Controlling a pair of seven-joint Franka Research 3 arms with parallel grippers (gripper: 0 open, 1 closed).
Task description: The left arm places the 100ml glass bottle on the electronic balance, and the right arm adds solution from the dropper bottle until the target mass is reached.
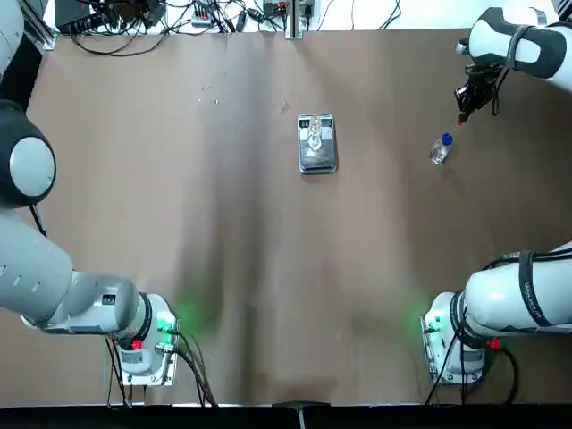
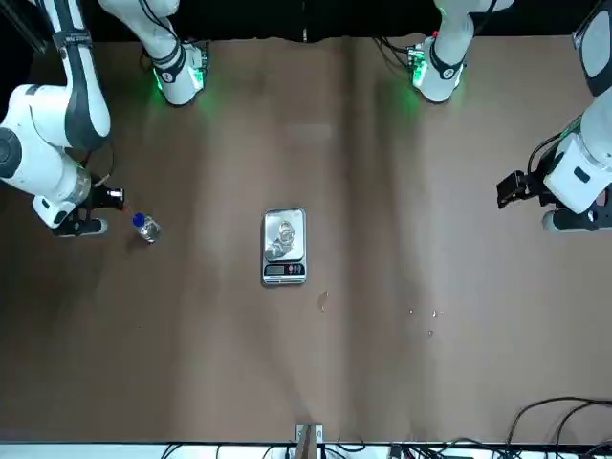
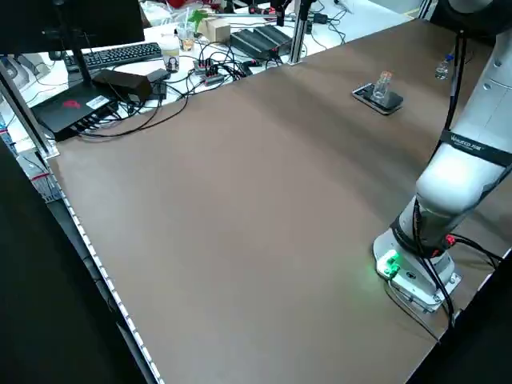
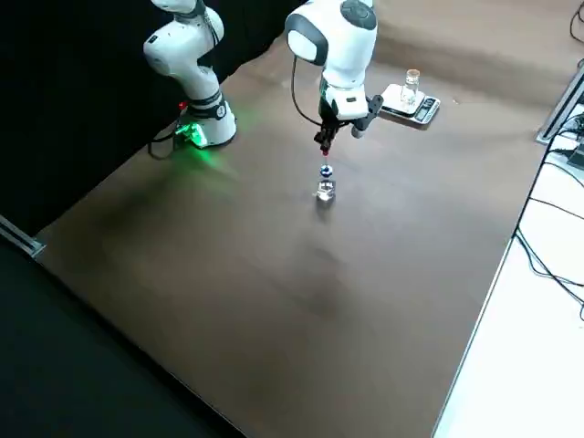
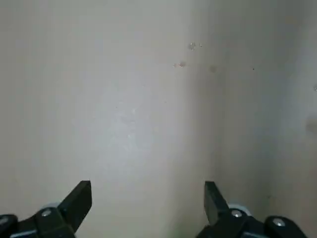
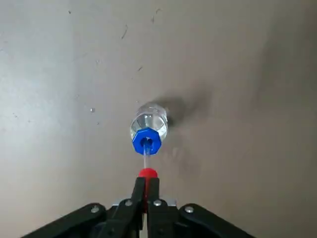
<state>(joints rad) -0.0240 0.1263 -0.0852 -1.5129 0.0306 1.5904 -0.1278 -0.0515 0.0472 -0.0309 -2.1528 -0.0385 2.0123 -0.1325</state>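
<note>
Right arm (image 1: pixel 527 45): white shell, dark grey joints, black straps, loose black cable. Left arm (image 1: pixel 54 259): white, round pale joint cap; green-lit base. Right claw (image 6: pixel 147 191): black fingers, silver screws.

bare tabletop (image 5: pixel 124 124) between left fingers (image 5: pixel 77 203)
</note>
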